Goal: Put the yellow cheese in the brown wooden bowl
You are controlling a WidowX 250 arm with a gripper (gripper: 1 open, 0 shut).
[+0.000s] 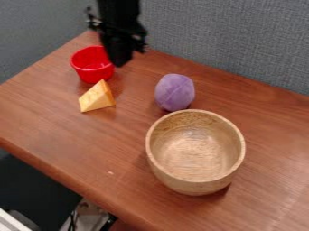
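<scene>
Between red bowl (pixel 90 64) and brown wooden bowl (pixel 196 151): yellow cheese (pixel 98 97), purple ball (pixel 175 91).

Cheese (pixel 98 96) left of ball (pixel 175 91), bowl (pixel 194 151) nearer.

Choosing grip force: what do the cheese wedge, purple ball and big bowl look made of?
Yellow cheese: probably smooth plastic or painted wood, evenly coloured, matte. Purple ball: looks like wound yarn, with faint strands. Brown wooden bowl: wood, visible grain, light satin finish.
</scene>
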